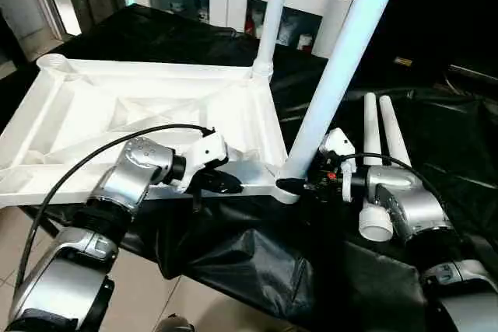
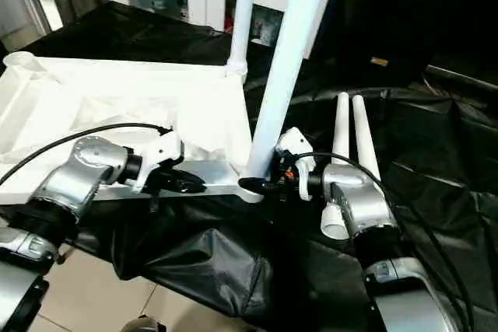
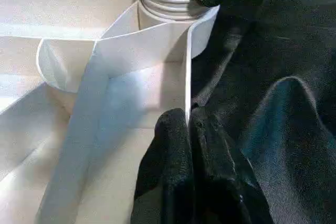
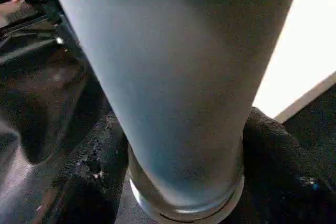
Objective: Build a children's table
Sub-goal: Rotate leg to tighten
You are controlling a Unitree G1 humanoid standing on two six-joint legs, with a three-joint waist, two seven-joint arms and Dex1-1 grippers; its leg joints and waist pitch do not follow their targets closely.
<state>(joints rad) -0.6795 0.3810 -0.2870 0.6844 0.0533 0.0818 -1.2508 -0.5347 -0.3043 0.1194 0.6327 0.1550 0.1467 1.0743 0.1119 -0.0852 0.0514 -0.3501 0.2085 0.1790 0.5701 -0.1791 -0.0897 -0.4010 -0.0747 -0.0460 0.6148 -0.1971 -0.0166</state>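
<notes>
— Since the top [image 1: 132, 106] lies upside down on the black-draped table [image 1: 436, 138], ribs up, how is it expected to handle?

— It is judged light and fairly stiff, being hollow white plastic with a ribbed underside. Its smooth walls are likely slippery, so the thin near rim is the place to be pinched. That rim is gripped by the left hand [image 1: 222, 184], its black fingers [image 3: 178, 171] pressed together on the wall, just beside the near corner socket [image 1: 284, 188].

— And the legs?

— Two are already stood in sockets: the far leg [image 1: 272, 13] upright, the near leg [image 1: 342, 60] leaning. Two spare legs [image 1: 381, 153] lie side by side on the cloth, near the right forearm. They are taken for light, rigid tubes, round and slick, so they are best grasped low, close to the socket, where leverage is small.

— Is that being done?

— The base of the near leg is flanked by the right hand [image 2: 261, 186], one finger to each side. Whether it is squeezed or merely cradled cannot be told.
</notes>
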